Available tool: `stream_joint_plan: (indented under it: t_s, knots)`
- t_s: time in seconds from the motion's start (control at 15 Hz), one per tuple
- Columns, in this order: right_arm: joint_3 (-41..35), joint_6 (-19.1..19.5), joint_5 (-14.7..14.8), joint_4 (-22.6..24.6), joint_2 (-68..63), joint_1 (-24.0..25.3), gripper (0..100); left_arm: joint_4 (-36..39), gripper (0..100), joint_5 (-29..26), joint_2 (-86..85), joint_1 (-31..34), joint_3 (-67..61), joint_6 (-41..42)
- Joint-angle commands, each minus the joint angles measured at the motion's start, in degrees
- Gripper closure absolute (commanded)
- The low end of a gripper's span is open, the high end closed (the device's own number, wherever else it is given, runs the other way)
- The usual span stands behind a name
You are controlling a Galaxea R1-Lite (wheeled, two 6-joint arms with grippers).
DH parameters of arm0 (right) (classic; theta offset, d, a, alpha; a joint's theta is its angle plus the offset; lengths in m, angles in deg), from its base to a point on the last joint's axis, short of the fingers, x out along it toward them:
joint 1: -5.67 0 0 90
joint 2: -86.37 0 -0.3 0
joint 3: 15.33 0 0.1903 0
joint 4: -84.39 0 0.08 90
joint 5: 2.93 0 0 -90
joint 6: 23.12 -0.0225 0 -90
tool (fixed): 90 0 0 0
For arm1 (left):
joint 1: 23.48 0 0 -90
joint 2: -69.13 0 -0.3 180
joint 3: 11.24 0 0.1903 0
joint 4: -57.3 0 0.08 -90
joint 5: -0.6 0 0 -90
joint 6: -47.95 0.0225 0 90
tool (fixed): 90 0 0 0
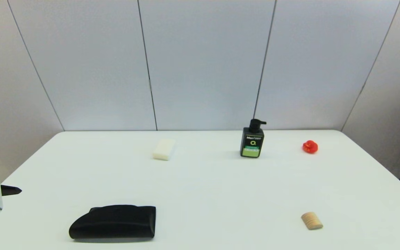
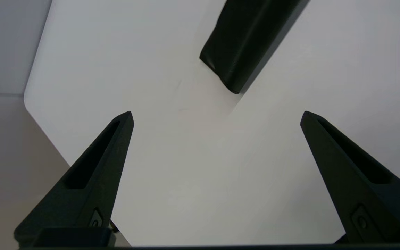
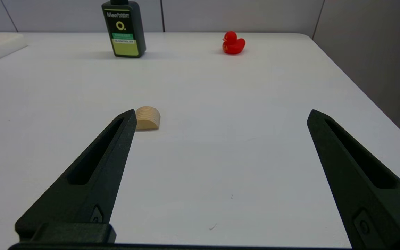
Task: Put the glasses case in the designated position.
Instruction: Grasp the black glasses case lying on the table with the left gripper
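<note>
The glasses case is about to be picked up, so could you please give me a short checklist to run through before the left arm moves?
1. Glasses case lies flat on the table, untouched: ok.
2. Left gripper open wide and holding nothing: ok.
3. Left gripper lined up over the case: not ok; it sits off the case's end near the table's left edge.
4. Right gripper out of the way: ok; it is open over bare table on the right, near the wooden block.
5. Pump bottle, white bar and red duck away from the case: ok.
6. Drop-off spot marked: cannot tell; no mark shows.
</note>
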Motion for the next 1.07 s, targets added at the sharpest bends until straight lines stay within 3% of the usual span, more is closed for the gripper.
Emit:
stream_joint_plan:
  t_s: [0.07, 0.33, 0.53, 0.87, 1.07]
  knots:
    - [0.0, 0.1, 0.0, 0.0, -0.1, 0.0, 0, -5.4, 0, -3.2, 2.3, 0.1, 0.5, 10.0]
    - [0.0, 0.1, 0.0, 0.0, -0.1, 0.0, 0, -7.1, 0, -8.2, 4.4, 0.1, 0.6, 17.6]
    - [0.0, 0.0, 0.0, 0.0, -0.1, 0.0, 0, -8.0, 0, -8.6, 6.8, -0.2, 0.5, 18.7]
    - [0.0, 0.1, 0.0, 0.0, -0.1, 0.0, 0, -7.7, 0, -8.4, 11.1, -2.4, -0.3, 18.0]
    - [0.0, 0.1, 0.0, 0.0, -0.1, 0.0, 0, -6.6, 0, -4.6, 13.2, -5.3, -0.5, 11.6]
